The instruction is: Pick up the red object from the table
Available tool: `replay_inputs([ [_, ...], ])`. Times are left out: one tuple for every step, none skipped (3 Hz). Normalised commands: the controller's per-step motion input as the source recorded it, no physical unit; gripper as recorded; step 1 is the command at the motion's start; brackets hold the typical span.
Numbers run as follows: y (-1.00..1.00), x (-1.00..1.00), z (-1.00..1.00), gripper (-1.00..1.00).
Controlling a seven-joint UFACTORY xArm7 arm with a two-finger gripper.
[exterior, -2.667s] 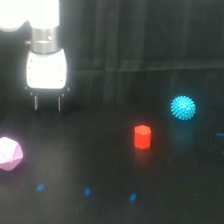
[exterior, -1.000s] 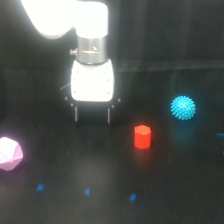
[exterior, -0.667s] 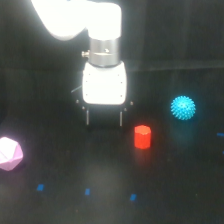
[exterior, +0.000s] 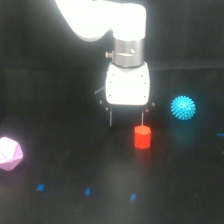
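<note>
Our gripper (exterior: 127,119), fingers spread, has swung rightward; we should centre over the red hexagonal block (exterior: 142,137), then descend.

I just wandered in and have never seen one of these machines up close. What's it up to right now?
A white robot arm is hanging over a black table, with its end effector open and its two thin fingers pointing down. Just below one finger, on the exterior view's right, sits a small red block, and nothing is gripping it yet. A teal spiky ball lies further to the exterior view's right, and a pale pink faceted shape sits far to the exterior view's left. Neither is being touched.
</note>
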Motion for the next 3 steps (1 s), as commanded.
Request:
replay_inputs([
  [-0.58, -0.19, 0.09, -0.07],
  [-0.61, 0.69, -0.91, 0.36],
  [0.28, -0.51, -0.66, -0.78],
])
